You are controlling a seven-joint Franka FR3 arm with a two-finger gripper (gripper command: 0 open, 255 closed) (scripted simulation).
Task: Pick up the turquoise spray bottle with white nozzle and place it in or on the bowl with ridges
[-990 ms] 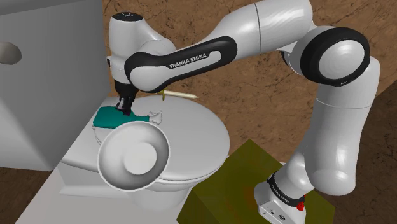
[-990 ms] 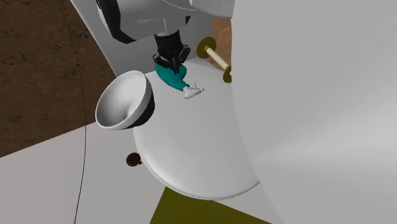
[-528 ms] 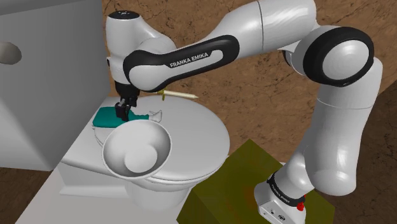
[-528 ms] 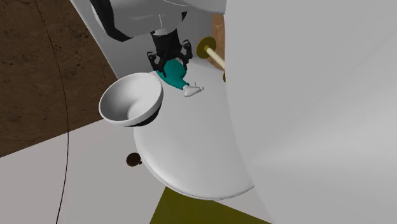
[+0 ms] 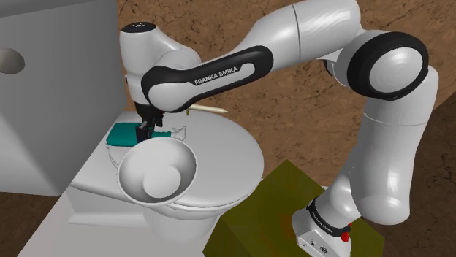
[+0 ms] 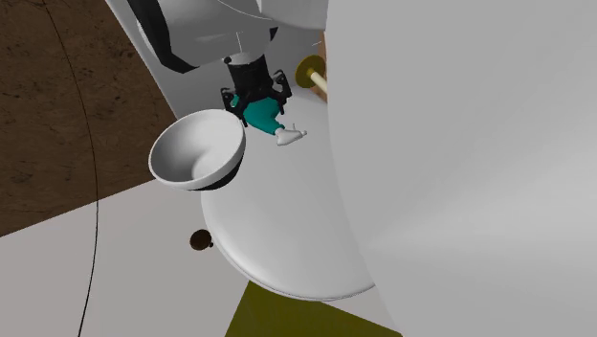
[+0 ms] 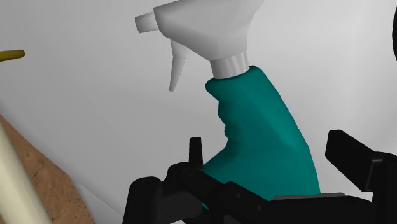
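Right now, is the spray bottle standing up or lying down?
Lying down: the turquoise spray bottle rests on its side on the white lid, nozzle pointing sideways.

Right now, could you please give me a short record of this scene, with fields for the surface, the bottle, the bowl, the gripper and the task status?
surface: closed white toilet lid
spray bottle: teal body, white nozzle, lying on its side on the lid
bowl: pale grey, upright, nothing in it, beside the bottle
gripper: open, one finger on either side of the bottle's body
status: bottle not yet lifted, not in the bowl
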